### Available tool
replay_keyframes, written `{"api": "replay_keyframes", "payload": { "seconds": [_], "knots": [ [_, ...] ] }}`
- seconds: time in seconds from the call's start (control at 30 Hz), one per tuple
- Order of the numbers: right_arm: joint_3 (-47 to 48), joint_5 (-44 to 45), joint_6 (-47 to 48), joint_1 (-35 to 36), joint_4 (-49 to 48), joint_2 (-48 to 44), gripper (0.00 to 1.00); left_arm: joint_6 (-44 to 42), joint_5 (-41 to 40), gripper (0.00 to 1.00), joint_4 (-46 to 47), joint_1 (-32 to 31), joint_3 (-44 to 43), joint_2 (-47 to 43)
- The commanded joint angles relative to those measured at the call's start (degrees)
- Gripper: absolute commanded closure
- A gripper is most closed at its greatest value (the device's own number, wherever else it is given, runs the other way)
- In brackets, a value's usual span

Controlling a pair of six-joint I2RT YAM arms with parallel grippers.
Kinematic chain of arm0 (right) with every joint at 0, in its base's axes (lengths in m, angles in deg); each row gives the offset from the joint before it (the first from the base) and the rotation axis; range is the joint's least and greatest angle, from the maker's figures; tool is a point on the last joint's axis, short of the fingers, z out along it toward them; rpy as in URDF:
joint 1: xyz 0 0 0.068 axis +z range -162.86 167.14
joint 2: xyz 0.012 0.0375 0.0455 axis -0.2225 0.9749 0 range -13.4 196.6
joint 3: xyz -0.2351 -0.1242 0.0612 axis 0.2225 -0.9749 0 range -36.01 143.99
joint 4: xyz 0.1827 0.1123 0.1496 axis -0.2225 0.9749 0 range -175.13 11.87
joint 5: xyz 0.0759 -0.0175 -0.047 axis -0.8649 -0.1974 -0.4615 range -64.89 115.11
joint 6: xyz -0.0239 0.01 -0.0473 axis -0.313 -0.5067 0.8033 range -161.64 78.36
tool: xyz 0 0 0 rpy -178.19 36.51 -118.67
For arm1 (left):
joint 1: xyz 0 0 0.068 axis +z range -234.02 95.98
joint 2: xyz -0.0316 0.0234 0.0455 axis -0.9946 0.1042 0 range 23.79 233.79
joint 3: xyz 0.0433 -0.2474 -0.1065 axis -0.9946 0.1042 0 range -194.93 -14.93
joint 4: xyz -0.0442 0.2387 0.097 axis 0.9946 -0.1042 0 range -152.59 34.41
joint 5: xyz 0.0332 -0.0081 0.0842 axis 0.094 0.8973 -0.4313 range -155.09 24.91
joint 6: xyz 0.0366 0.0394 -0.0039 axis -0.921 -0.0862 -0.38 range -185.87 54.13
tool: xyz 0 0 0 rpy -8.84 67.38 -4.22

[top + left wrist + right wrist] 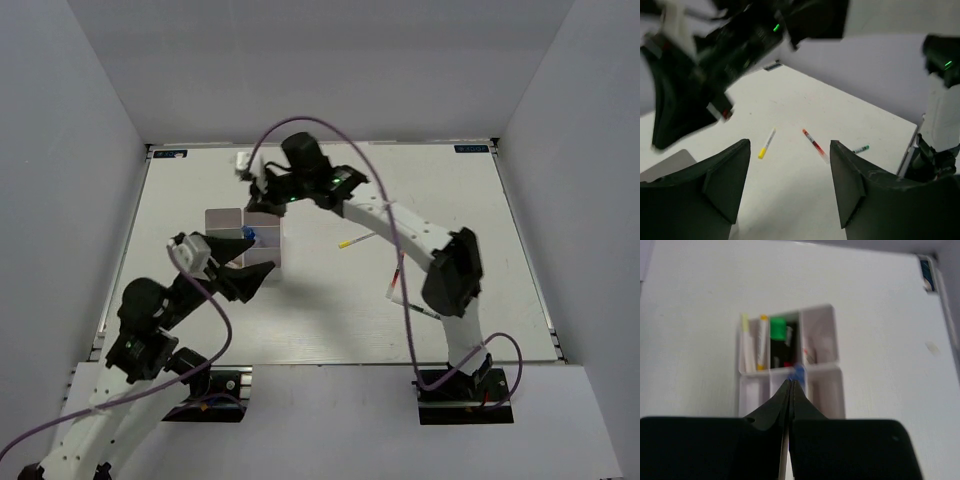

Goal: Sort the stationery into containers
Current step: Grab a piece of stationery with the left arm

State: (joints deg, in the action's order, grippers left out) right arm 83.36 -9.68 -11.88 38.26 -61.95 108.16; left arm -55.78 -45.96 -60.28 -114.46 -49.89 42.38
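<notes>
At left, we see the left gripper [789, 145] hanging well above the white table [450, 200] at the near edge of the tray [225, 220]. Its two dark fingers [725, 185] are spread wide, with nothing between them.

At centre sits the small white divided tray, already partly filled. From the right wrist camera we make out two pale pens with yellow ends [761, 342] standing side by side in one far compartment. A black highlighter with a green cap [777, 329] is in the compartment next to it, alongside a second dark item showing a spot of red. Something thin lies in the compartment to the right of that, too blurred for us to name.

The right arm [400, 225] reaches across from its base to the far side of the tray. The right gripper [791, 385] is poised over the tray with its jaws pressed tight together, and we see nothing held between them. The blue cap of the tube [799, 372] lies on the tray's central divider, just beyond the fingertips. We cannot tell whether it touches them.

To the right, three thin pens lie loose on the table, well apart from the tray: a yellow-tipped pen [766, 144], a red-tipped pen [815, 146] and, farthest right, a green-tipped pen [861, 149].
</notes>
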Motion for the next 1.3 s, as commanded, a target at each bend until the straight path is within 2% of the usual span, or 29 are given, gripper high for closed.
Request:
{"api": "replay_keyframes", "payload": {
  "seconds": [0.0, 0.03, 0.07, 0.13, 0.17, 0.2, 0.3, 0.33, 0.4, 0.47, 0.53, 0.6, 0.63, 0.73, 0.77, 0.87, 1.0, 1.13, 1.27],
  "knots": [
    [-12.47, 15.4, -10.65, -4.96, -6.38, -11.93, 1.0, 1.16, 3.71, 0.27, 0.91, 0.38, -3.35, 7.58],
    [-15.37, 17.02, -13.12, -5.75, -9.61, -13.7, 1.0, 1.69, 4.41, 0.31, 0.91, 0.38, -4.14, 9.6],
    [-24.1, 18.6, -15.76, -9.07, -11.12, -15.28, 1.0, 1.69, 6.25, 0.38, 1.43, 0.38, -4.93, 11.62],
    [-31.87, 19.84, -19.28, -13.11, -15.15, -22.14, 1.0, 3.0, 8.36, 0.48, 2.75, 0.38, -6.69, 17.78],
    [-38.36, 19.93, -20.95, -14.62, -15.7, -23.72, 1.0, 3.01, 9.16, 0.57, 3.97, 0.38, -7.4, 19.97],
    [-40.08, 20.19, -21.67, -15.51, -16.4, -28.78, 1.0, 3.01, 9.69, 0.61, 3.99, 0.38, -9.14, 22.43],
    [-45.79, 23.44, -25.45, -20.95, -16.51, -36.09, 1.0, 3.62, 10.4, 0.76, 2.94, -0.77, -14.51, 33.76],
    [-47.72, 25.71, -26.41, -22.45, -15.46, -37.35, 0.96, 3.62, 10.92, 0.78, 2.32, -0.77, -16.0, 40.15],
    [-50.01, 25.82, -26.94, -24.47, -14.48, -42.78, 0.76, 3.1, 9.88, 0.79, -1.19, -1.38, -21.27, 46.51],
    [-55.28, 23.02, -27.65, -26.67, -15.26, -47.36, 0.62, 1.96, 8.29, 0.79, -3.99, -2.87, -26.09, 55.27],
    [-58.36, 20.99, -28.7, -29.74, -15.44, -52.44, 0.6, 1.43, 5.23, 0.68, -5.94, -4.97, -29.53, 60.66],
    [-58.9, 18.02, -29.4, -31.67, -13.6, -54.31, 0.64, 0.03, 2.32, 0.56, -9.96, -6.82, -35.86, 65.93],
    [-59.25, 17.39, -29.32, -32.99, -12.56, -56.24, 0.66, -0.5, 0.13, 0.46, -11.47, -8.57, -38.14, 71.18],
    [-61.35, 16.33, -29.32, -35.37, -12.63, -58.88, 0.91, -2.52, -5.32, 0.32, -17.8, -11.04, -47.46, 78.86],
    [-62.58, 16.33, -29.23, -35.64, -13.07, -60.28, 1.0, -3.14, -6.99, 0.3, -19.29, -12.27, -51.74, 83.75],
    [-65.31, 16.59, -29.32, -38.01, -15.53, -64.58, 1.0, -4.72, -12.35, 0.28, -22.99, -13.94, -59.13, 90.28],
    [-67.25, 15.1, -29.32, -41.18, -16.5, -67.5, 1.0, -6.12, -19.82, 0.28, -28.35, -15.36, -70.22, 103.18],
    [-68.83, 12.38, -29.41, -44.68, -17.46, -70.84, 1.0, -9.11, -21.33, 0.29, -33.0, -15.36, -80.94, 111.55],
    [-69.98, 9.13, -30.81, -48.03, -18.17, -72.51, 1.0, -10.44, -23.62, 0.31, -35.12, -15.36, -86.67, 117.37]
  ]
}}
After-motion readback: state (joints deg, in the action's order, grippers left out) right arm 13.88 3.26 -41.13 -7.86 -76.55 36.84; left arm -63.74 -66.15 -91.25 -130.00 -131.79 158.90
